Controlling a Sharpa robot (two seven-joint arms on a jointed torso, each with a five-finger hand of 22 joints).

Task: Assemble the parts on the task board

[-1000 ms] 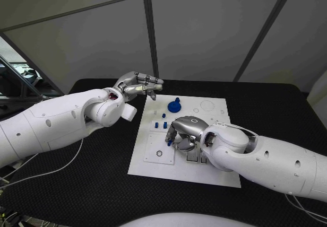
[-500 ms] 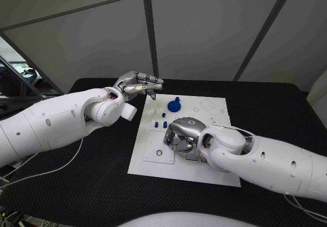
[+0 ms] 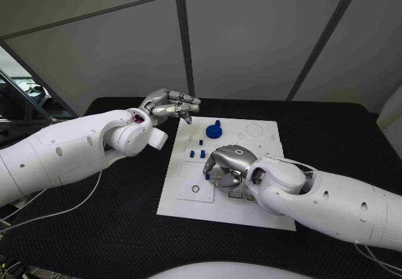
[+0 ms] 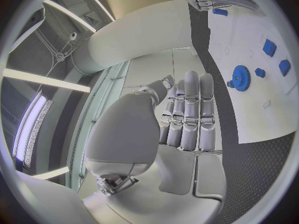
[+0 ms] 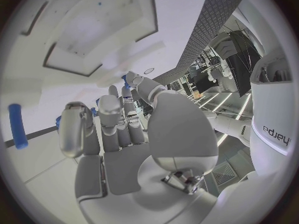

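Two robot hands — right robot hand curled over task board, grip unclear, left robot hand empty, fingers together.

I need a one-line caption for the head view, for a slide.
Right hand bent over white task board; left hand raised beside its far corner.

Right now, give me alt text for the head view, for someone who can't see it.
The right hand reaches down over the middle of the white task board on a black table, its fingers curled among small blue parts. The left hand hovers off the board's far left corner, holding nothing. A blue gear sits near the board's far edge.
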